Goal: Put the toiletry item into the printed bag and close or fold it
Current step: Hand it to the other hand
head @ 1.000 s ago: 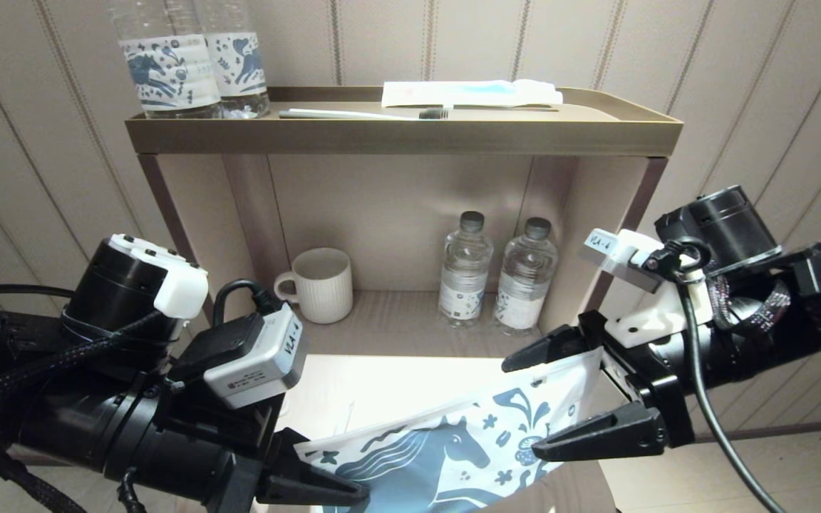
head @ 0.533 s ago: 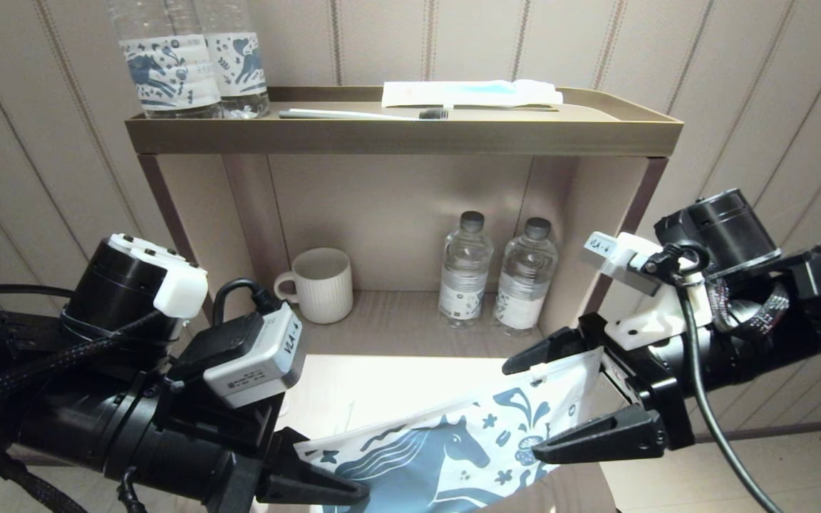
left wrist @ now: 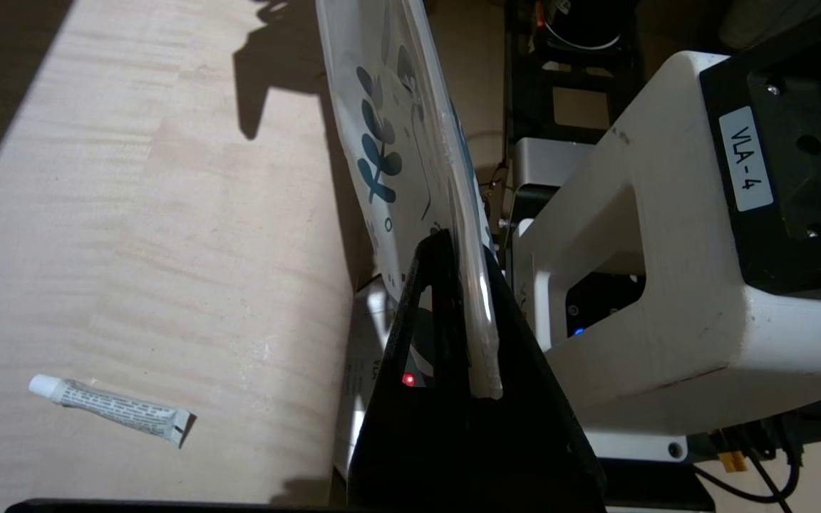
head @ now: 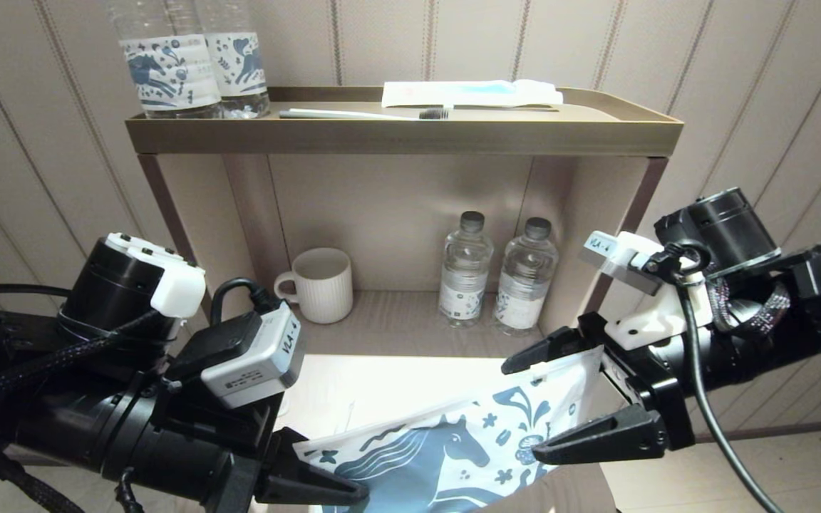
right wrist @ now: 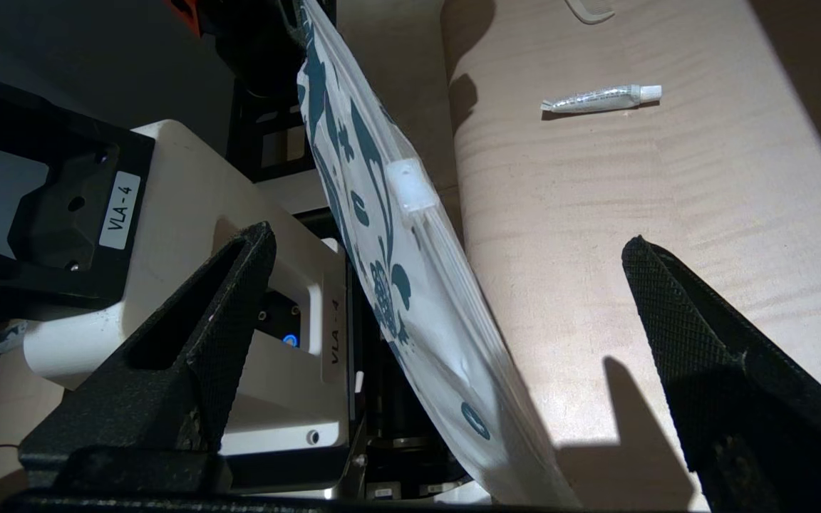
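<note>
Pale wood counter (left wrist: 132, 235) | small tube (left wrist: 112, 411) (lying flat) | striped wall (head: 738, 85)

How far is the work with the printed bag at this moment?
Not done yet: the printed bag is off the table, its end pinched in the shut left tool.
In hand: the right tool stands open around the bag's other end, near the white slider.
Left: closing the bag. Whether the comb is inside cannot be seen; a small tube lies on the table.
</note>
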Controlling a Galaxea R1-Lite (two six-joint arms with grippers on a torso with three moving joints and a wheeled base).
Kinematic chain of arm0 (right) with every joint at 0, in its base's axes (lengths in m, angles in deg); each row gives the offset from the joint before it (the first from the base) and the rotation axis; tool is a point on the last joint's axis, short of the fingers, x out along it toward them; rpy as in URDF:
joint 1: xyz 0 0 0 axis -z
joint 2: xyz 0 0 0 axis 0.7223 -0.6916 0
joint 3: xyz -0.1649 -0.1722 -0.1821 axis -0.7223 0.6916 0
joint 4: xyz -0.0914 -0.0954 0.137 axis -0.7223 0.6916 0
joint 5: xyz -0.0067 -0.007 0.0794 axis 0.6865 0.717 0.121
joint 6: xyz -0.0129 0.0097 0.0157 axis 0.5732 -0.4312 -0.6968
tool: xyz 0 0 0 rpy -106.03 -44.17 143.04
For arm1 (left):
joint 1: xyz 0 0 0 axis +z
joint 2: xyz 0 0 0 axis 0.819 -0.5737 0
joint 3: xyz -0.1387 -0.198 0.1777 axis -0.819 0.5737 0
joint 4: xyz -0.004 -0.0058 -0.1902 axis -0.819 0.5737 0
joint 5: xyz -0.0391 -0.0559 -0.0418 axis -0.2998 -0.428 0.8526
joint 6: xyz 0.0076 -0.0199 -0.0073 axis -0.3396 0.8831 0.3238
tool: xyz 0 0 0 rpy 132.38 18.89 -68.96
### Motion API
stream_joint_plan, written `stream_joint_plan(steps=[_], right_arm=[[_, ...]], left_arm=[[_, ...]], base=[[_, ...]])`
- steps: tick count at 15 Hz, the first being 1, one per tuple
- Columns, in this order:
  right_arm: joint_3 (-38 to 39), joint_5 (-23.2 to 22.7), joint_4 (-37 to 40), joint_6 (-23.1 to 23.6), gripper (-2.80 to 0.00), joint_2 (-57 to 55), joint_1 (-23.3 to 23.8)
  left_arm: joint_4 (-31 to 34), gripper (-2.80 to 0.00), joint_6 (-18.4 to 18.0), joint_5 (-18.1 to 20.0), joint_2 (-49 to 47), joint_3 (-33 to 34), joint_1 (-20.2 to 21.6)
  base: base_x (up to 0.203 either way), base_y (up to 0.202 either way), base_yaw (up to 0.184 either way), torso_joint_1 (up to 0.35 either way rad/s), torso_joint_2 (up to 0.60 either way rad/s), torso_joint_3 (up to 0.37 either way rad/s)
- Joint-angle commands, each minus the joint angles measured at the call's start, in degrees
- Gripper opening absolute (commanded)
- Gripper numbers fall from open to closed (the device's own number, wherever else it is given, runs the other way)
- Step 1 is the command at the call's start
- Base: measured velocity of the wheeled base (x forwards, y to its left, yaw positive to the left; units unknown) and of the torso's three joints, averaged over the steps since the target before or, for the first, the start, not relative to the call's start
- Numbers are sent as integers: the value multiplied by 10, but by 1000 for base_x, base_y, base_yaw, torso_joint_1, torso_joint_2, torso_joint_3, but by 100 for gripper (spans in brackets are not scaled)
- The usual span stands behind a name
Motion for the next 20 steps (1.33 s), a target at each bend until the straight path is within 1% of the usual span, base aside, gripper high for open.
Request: stream_joint_plan(steps=[1,2,3,10,12,19,20], right_arm=[[1,-3,1,1,0,1,0],[5,-2,1,1,0,2,0],[7,-1,1,2,-280,2,0],[2,-5,1,5,-280,1,0],[3,-8,1,5,-280,4,-1],[7,-8,2,5,-280,8,-1],[7,-8,2,4,-280,8,-1]], left_arm=[[0,-280,-1,3,1,0,0],[-1,-280,-1,3,1,0,0],[1,-280,-1,3,1,1,0],[-1,-280,-1,3,1,3,0],[-1,-280,-1,27,1,2,0],[-1,-280,-2,28,-1,4,0],[-2,0,-2,27,2,9,0]], base=[[0,0,0,0,0,0],[0,0,0,0,0,0],[0,0,0,0,0,0],[0,0,0,0,0,0],[0,0,0,0,0,0],[0,0,0,0,0,0],[0,0,0,0,0,0]])
